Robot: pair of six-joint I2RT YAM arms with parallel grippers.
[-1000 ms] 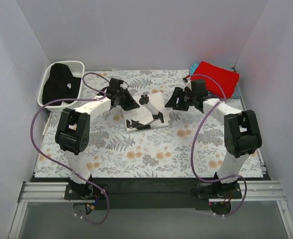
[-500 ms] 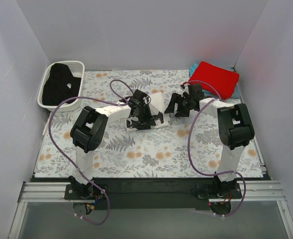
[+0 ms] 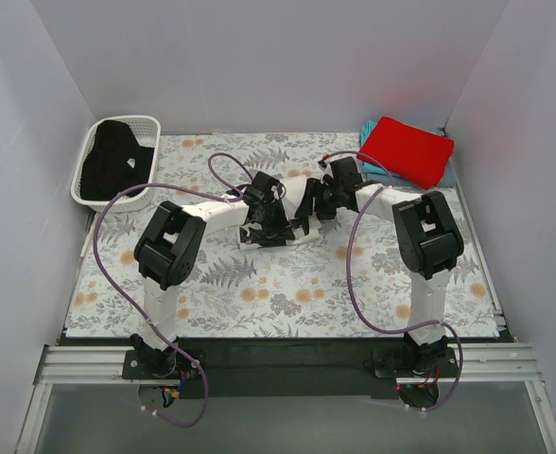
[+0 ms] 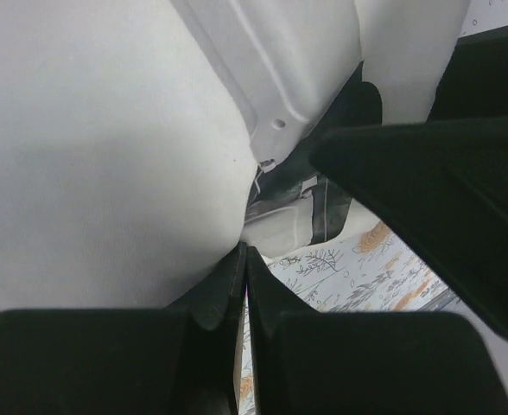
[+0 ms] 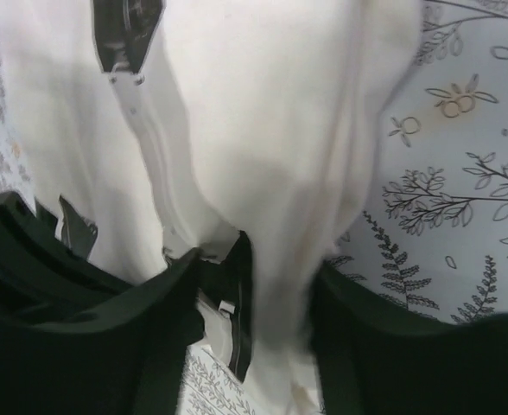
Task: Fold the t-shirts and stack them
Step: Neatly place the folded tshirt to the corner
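Observation:
The white t-shirt (image 3: 297, 196) with black print lies folded small on the middle of the table. My left gripper (image 3: 270, 225) is shut and rests on the shirt's left front part. In the left wrist view its closed tips (image 4: 244, 252) touch the white cloth (image 4: 107, 147), with a bit of it pinched between them. My right gripper (image 3: 314, 203) is at the shirt's right edge. In the right wrist view it (image 5: 254, 285) is open, with a ridge of the white shirt (image 5: 254, 104) between the fingers. The red t-shirt (image 3: 406, 151) lies folded on the teal one (image 3: 369, 129) at the back right. The black t-shirt (image 3: 108, 161) is in the basket.
The white lattice basket (image 3: 127, 121) stands at the back left corner. The floral table cloth (image 3: 259, 284) covers the table. Purple cables loop from both arms over the table. White walls close in the back and sides.
My left gripper swung right onto the white shirt and has stayed there. My right gripper moved left from beside the shirt onto its right edge.

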